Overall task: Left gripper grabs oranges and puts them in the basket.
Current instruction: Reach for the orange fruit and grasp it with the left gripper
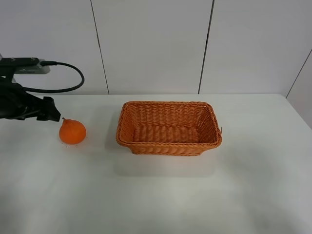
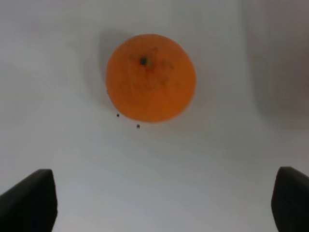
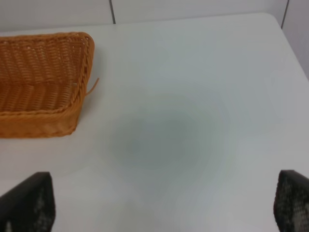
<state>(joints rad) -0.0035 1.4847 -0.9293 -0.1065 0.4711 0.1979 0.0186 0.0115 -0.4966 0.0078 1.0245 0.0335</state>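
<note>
claw: left gripper point(image 2: 160, 202) spread wide, empty | orange point(image 2: 150, 77): 1, on table point(image 1: 156, 195) just ahead, centred, not yet between jaws; basket point(image 1: 168, 103) to its right | risk: 1 finger touching first could roll it away | hidden: only 2 fingertips point(image 2: 29, 203) show; arm cut off at frame edge

Left of the basket point(image 1: 168, 147) the orange point(image 1: 72, 131) sits alone on bare table point(image 1: 161, 195), a free strip lying between the two, the left gripper point(image 1: 51, 113) hanging close on its side away from the basket, whose top stands open.
</note>
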